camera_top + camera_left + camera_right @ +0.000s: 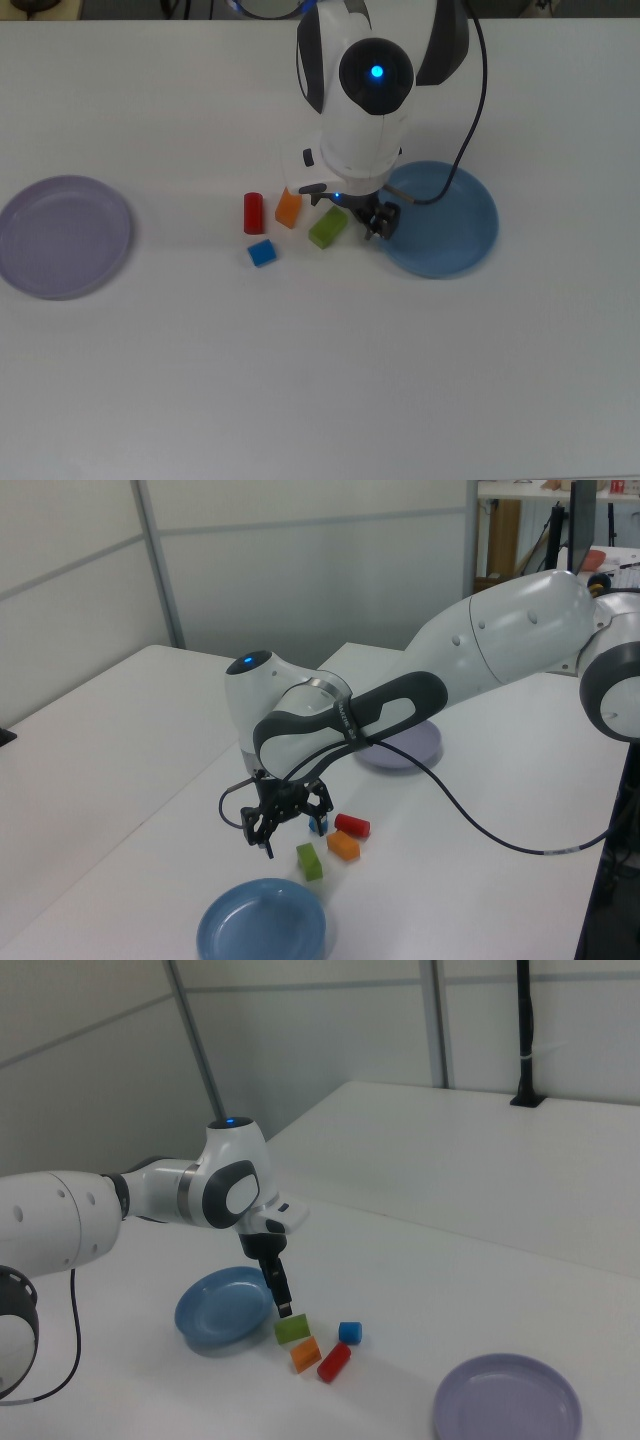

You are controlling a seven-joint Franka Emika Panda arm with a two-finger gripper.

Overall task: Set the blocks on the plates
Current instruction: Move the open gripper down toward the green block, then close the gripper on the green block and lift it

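Note:
Four blocks lie together mid-table: a red cylinder (253,212), an orange wedge (288,208), a lime-green oblong (328,227) and a small blue cube (262,252). The blue plate (450,225) lies at the top view's right and the lilac plate (62,236) at the top view's far left; neither plate holds a block. My gripper (288,820) hangs open just above the table with nothing between its fingers. In the right view its tips (283,1307) hover right over the green oblong (292,1329), beside the blue plate's (215,1310) rim. In the left view the arm hides part of the blue cube.
The white arm's wrist (362,110) covers the table behind the blocks in the top view, and a black cable (478,90) loops off it. A second white table (90,740) adjoins at the left view's left.

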